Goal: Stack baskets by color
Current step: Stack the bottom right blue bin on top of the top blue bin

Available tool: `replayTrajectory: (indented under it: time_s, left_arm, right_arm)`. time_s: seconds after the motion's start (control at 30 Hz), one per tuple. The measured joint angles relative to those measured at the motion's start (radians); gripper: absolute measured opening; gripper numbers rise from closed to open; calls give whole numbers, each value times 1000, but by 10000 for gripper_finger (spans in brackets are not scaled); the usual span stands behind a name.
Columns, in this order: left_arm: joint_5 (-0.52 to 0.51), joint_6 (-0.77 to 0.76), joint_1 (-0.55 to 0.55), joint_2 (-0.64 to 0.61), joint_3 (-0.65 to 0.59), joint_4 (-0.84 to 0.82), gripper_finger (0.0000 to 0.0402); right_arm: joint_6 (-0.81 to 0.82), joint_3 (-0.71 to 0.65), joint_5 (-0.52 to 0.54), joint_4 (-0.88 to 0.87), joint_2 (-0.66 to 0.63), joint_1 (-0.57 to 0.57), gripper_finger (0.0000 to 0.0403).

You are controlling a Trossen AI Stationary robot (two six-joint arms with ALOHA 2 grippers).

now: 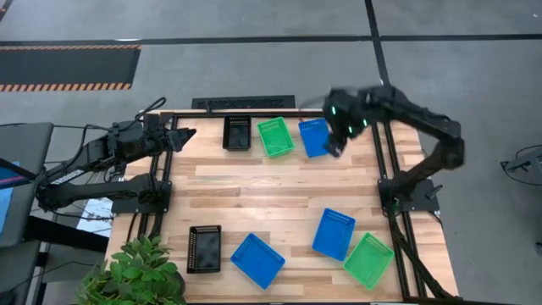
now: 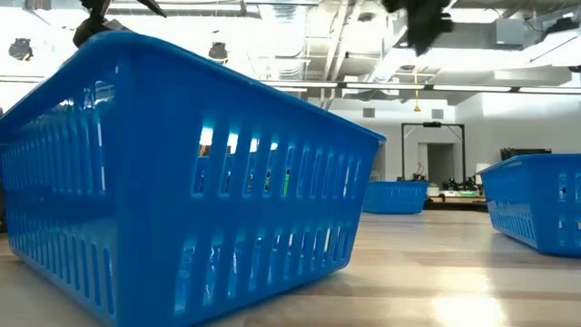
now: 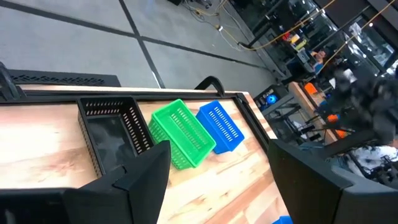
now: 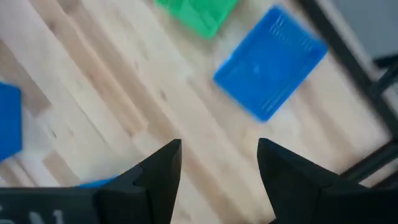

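Hovering: right hand (image 1: 335,144), fingers wide and empty, over far blue basket (image 1: 313,136) beside green basket (image 1: 275,136) | left hand (image 1: 182,136) wide, waiting far-left | risk: descending off-centre shoves basket against green one.

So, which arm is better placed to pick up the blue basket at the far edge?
The right. Its open tool hangs beside that blue basket, while the left tool waits beyond the black basket.

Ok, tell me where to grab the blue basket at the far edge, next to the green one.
Grip the blue basket by one long side wall, from straight above with one jaw inside and one outside. It sits upright and open-topped, and its thin mesh rim probably suits a pinch. The open right gripper hovers beside it.
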Motion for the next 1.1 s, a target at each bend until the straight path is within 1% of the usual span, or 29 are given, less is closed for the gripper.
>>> replayTrajectory:
  time_s: [0.1,0.23,0.33,0.43,0.57,0.7,0.83,0.93,1.1]
  left_arm:
    - [0,0,0,0,0,0,256]
    - [18,1,0,0,0,0,256]
    - [21,1,0,0,0,0,256]
    - [21,1,0,0,0,0,256]
    - [19,1,0,0,0,-1,256]
    - [16,0,0,0,0,-3,256]
    - [16,0,0,0,0,-4,256]
    - [16,0,0,0,0,-5,256]
    - [15,-1,0,0,0,-5,256]
  right_arm:
    - [119,-204,1,43,-103,105,230]
    - [236,-467,-5,155,-199,260,230]
    - [285,-629,-40,268,-235,365,230]
    - [325,-741,-101,419,-232,440,230]
    - [351,-811,-135,538,-190,499,230]
    - [346,-836,-138,540,-121,527,230]
    - [311,-867,-143,551,-53,534,230]
    - [288,-884,-178,568,-11,525,230]
    - [273,-919,-198,663,0,525,226]
